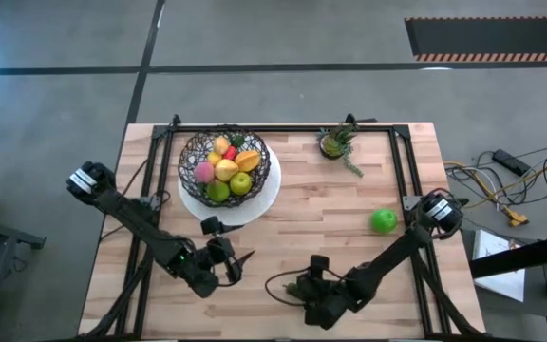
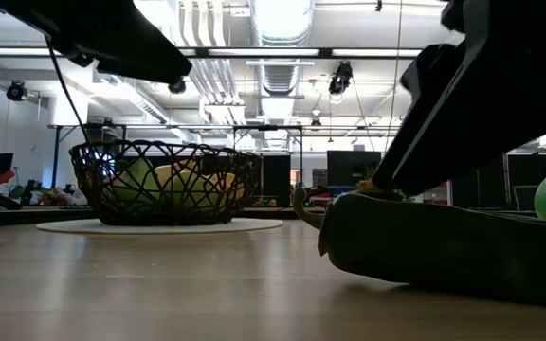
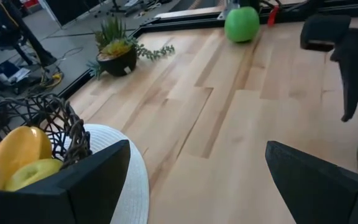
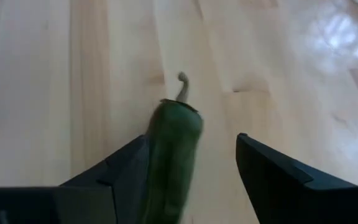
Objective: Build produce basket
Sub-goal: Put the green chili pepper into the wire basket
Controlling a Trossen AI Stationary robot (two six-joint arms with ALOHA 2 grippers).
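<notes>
The black wire basket (image 1: 224,163) stands on a white plate (image 1: 254,204) at the far left and holds lemons, a green apple, a peach and other fruit. It also shows in the low view (image 2: 164,182). A dark green pepper with a curled stem (image 4: 174,146) lies on the table near the front edge, between the open fingers of my right gripper (image 4: 191,180). A green apple (image 1: 384,221) lies on the table at the right. My left gripper (image 1: 231,245) is open and empty, just in front of the plate. My right gripper comes at the pepper along its length, low over the table, with one finger (image 4: 120,174) close against the pepper's side (image 4: 157,155) and the other finger (image 4: 278,174) well apart. I cannot tell whether the near finger touches it. The pepper lies on the table.
A small potted plant (image 1: 338,142) stands at the far edge, right of the basket. A black frame rail (image 1: 283,128) runs along the table's far side. Bare wood lies between the plate and the green apple (image 3: 242,23).
</notes>
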